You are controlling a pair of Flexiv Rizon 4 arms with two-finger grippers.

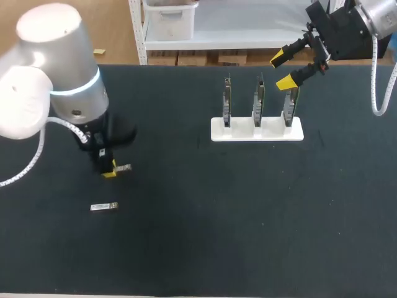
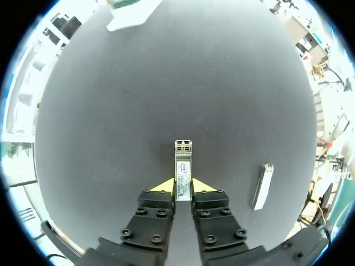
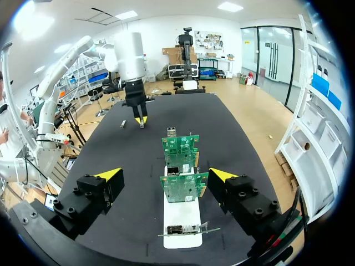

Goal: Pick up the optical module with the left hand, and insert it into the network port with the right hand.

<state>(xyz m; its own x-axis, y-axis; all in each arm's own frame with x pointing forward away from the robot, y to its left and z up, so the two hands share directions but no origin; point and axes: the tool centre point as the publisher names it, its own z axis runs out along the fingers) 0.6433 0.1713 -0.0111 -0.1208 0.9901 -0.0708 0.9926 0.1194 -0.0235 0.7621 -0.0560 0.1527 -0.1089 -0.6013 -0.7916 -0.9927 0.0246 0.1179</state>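
Note:
A silver optical module (image 2: 183, 160) lies on the black table, and my left gripper (image 2: 183, 187) is shut on its rear end, one yellow-tipped finger pressing each side. From above, the left gripper (image 1: 110, 169) points down at the table's left, the module (image 1: 123, 167) sticking out beside it. A second optical module (image 1: 103, 207) (image 2: 263, 185) lies loose nearby. My right gripper (image 1: 289, 68) hangs open above the rightmost of three upright network cards (image 1: 289, 105). In the right wrist view the right gripper (image 3: 166, 175) straddles a green card (image 3: 184, 188) without touching it.
The three cards stand in a white slotted stand (image 1: 257, 131) (image 3: 182, 219) at the table's back middle. The stand (image 2: 133, 16) appears far ahead of the left gripper. The table's rear edge runs just behind the stand.

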